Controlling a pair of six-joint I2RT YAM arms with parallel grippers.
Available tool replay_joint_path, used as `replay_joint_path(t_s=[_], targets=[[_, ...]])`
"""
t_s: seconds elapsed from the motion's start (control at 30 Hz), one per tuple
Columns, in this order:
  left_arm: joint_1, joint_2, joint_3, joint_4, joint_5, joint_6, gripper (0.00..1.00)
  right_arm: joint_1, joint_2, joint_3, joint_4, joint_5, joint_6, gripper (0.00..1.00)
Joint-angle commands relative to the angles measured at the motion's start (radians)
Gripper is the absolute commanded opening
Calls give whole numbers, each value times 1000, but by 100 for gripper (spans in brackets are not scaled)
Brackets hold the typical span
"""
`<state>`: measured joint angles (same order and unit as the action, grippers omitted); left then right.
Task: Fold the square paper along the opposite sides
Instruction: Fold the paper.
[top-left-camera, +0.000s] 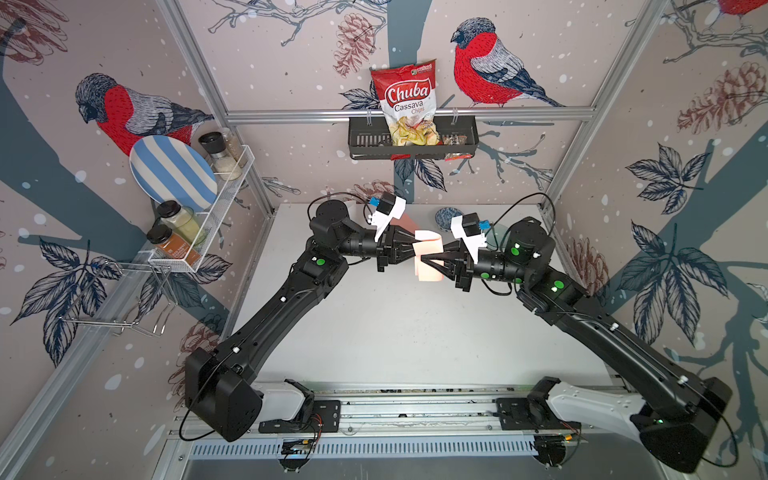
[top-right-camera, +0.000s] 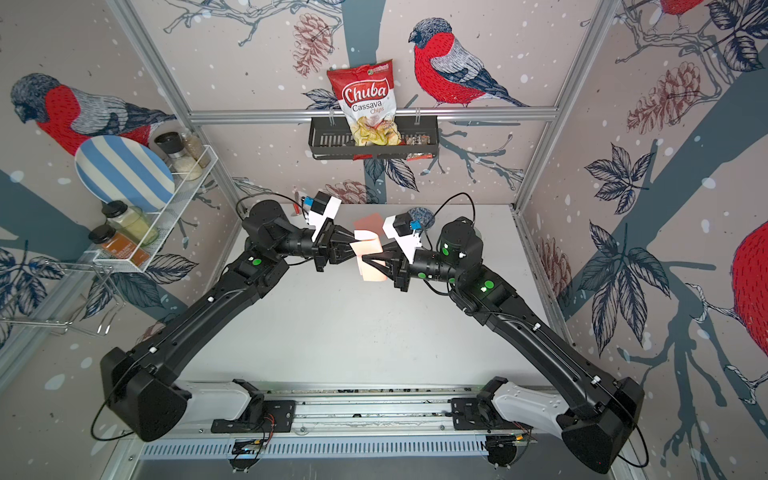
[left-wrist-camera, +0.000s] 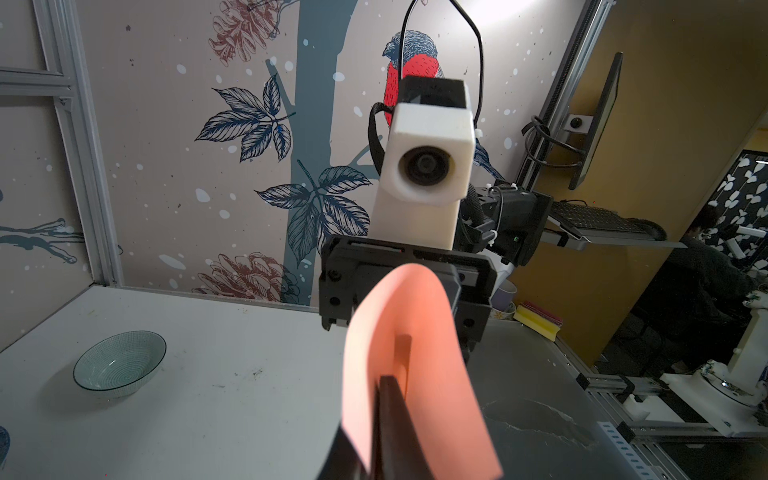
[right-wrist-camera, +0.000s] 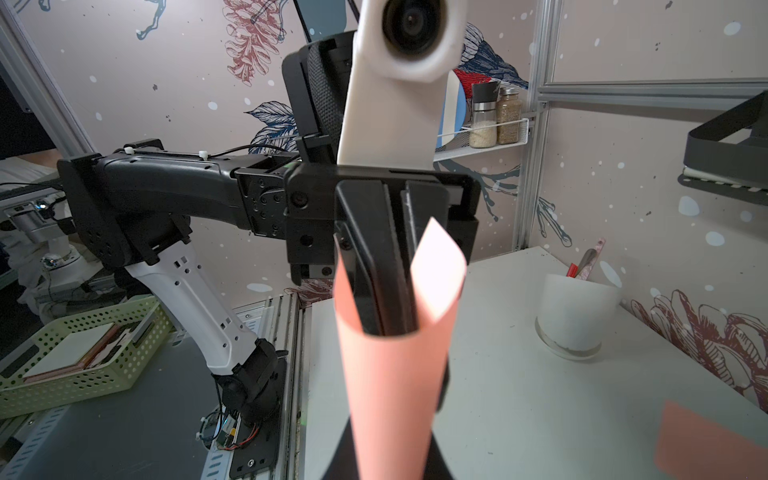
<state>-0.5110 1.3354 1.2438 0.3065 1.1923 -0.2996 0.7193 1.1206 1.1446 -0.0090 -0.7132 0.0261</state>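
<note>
The square paper hung in the air over the far half of the table, between the two grippers. It was bent into a loose U with no sharp crease. Its face was matte salmon pink, and the corner that curled over in the right wrist view showed a paler, almost white back.

Both arms rose from the near rail and leaned inward like an arch, with the wrists turned level so the grippers met nose to nose. The left gripper reached into the curl. Its fingers stood nearly together with only a thin slit between them, and their tips were buried in the paper, so I could not tell whether they pinched it. The right gripper was clamped on the sheet, which stood up stiffly from between its fingers in its own wrist view.

The fingers were long, black, tapered wedges under blocky white camera housings. The table was flat, white and scuffed. A pale green ceramic bowl sat on it, and a second pink sheet lay flat near the back.
</note>
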Motion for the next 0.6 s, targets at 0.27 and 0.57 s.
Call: replay_joint_path(t_s=[0.27, 0.57], targets=[[2, -9, 2, 21, -7, 4, 31, 6, -11, -6, 45, -11, -11, 13], [7, -15, 7, -10, -13, 30, 35, 5, -12, -8, 44, -8, -15, 13]])
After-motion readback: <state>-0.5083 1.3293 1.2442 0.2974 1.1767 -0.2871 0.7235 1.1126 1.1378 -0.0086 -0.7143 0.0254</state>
